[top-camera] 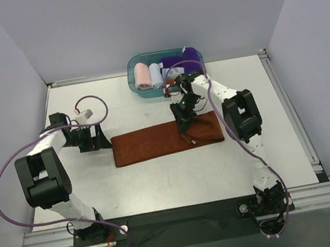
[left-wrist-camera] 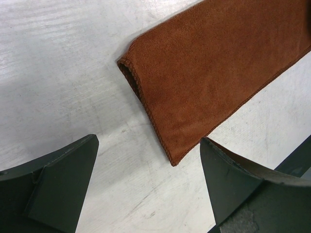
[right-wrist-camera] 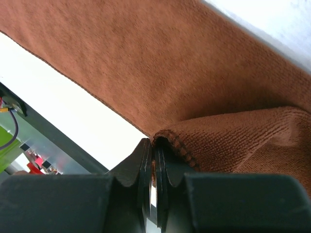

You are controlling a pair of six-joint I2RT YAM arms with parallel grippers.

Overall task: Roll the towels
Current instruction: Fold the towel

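The rust-brown towel point(top-camera: 155, 143) lies folded into a long strip across the middle of the table. Its left end shows in the left wrist view point(left-wrist-camera: 214, 73). My left gripper point(top-camera: 99, 137) is open and empty, just left of that end, its dark fingers point(left-wrist-camera: 58, 179) wide apart above bare table. My right gripper point(top-camera: 185, 122) is shut on the towel's right end, whose hemmed edge point(right-wrist-camera: 170, 141) is pinched between the pads and folded back over the strip. The purple towel point(top-camera: 175, 63) lies in the teal bin.
A teal bin point(top-camera: 134, 78) stands at the back of the table with rolled pink point(top-camera: 142, 76) and pale cloths point(top-camera: 155, 74) inside. Grey walls close in the table. A metal rail point(top-camera: 181, 219) runs along the near edge.
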